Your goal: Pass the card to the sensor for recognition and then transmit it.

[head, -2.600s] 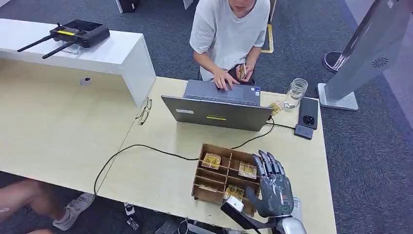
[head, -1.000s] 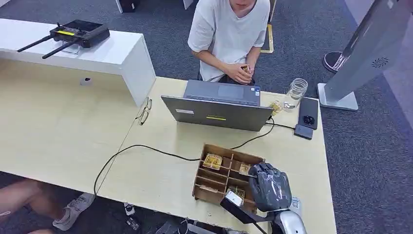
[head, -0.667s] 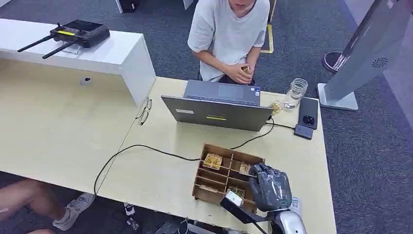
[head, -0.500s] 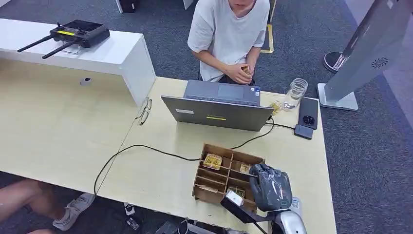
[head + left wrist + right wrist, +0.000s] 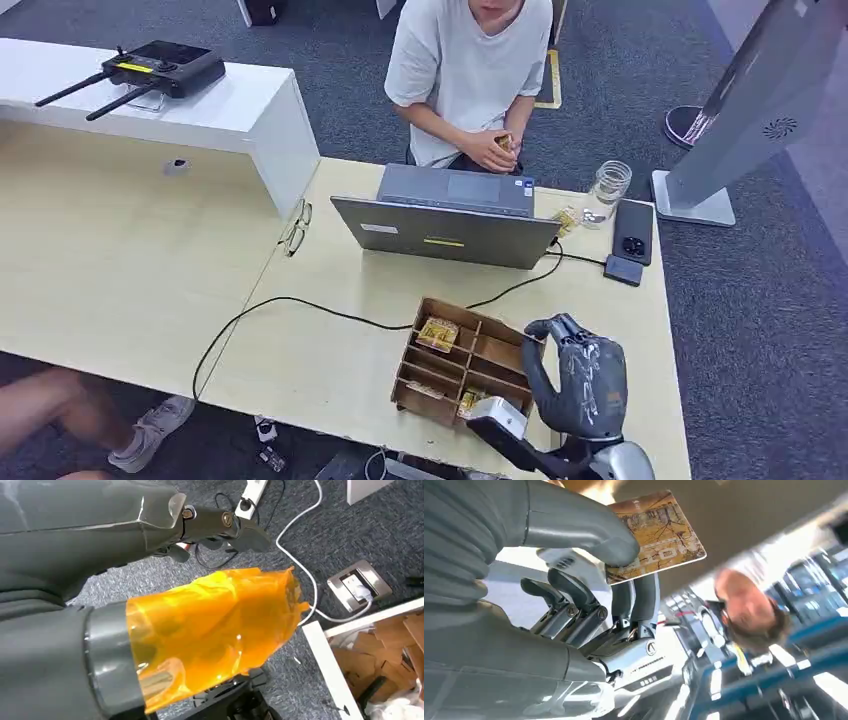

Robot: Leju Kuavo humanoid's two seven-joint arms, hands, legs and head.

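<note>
Now right hand (image 5: 580, 380) pinching card (image 5: 656, 535), thumb vs fingers, beside wooden box (image 5: 450, 352)

The right hand (image 5: 589, 580) held a card (image 5: 659, 535) pinched between its thick grey thumb (image 5: 579, 530) and darker fingers (image 5: 644, 597). The card, printed in brown and gold, jutted out past the thumb tip. Beyond the fingers, a person (image 5: 749, 610) appeared, blurred, against bright surroundings.

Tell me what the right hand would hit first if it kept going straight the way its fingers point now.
Probably nothing close: the right hand, pinching a card, points away over bare table toward the laptop. Depth is uncertain.
</note>
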